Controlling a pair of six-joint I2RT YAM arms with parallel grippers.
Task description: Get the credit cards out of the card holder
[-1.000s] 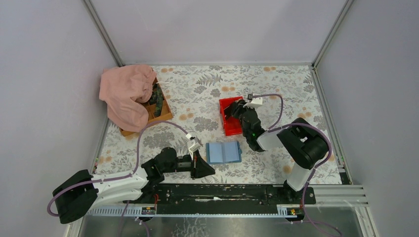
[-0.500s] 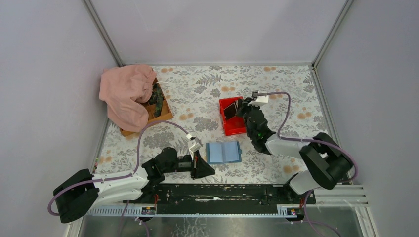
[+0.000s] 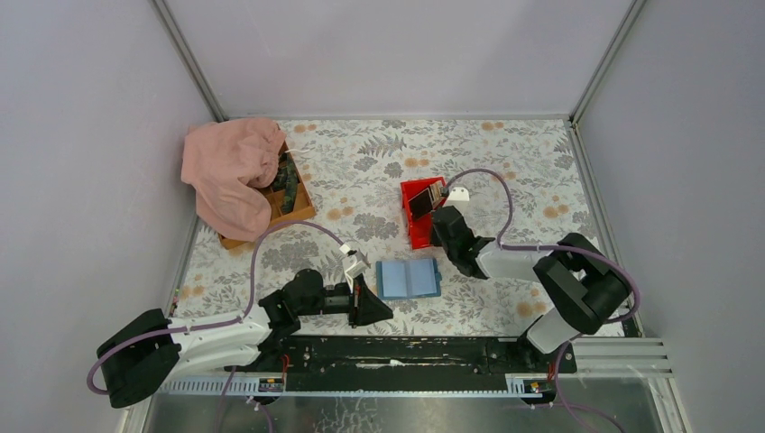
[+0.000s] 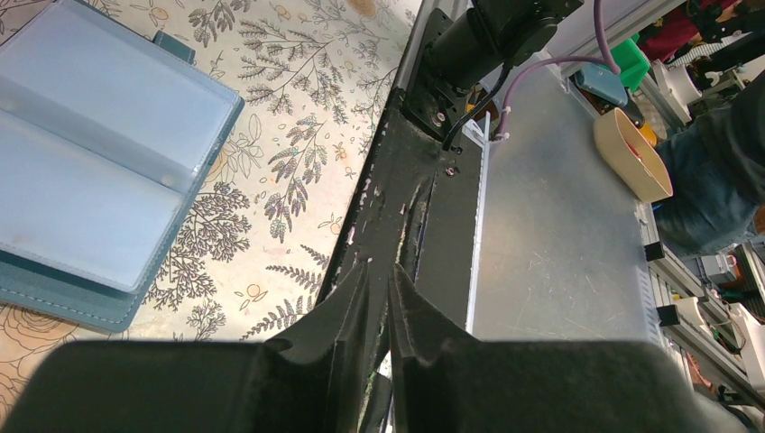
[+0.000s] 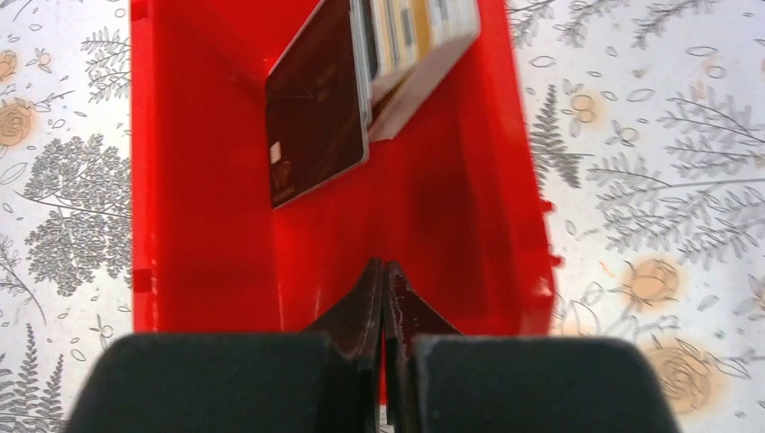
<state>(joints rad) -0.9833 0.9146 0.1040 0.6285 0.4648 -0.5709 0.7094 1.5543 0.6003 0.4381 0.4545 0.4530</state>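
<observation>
Cards [image 5: 361, 81] propped on edge against bin [image 5: 198, 180] end wall, hence upright. Wallet [image 3: 408, 278] spread flat on desk [image 3: 361, 162], pockets seemingly empty. Right pincer [image 5: 383, 275] and left pincer [image 4: 390, 284] pressed together, empty.

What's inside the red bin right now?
The cards lean on edge at the far end of the bin, a dark one in front. Lighter ones behind it are mostly covered; their count is unclear.
</observation>
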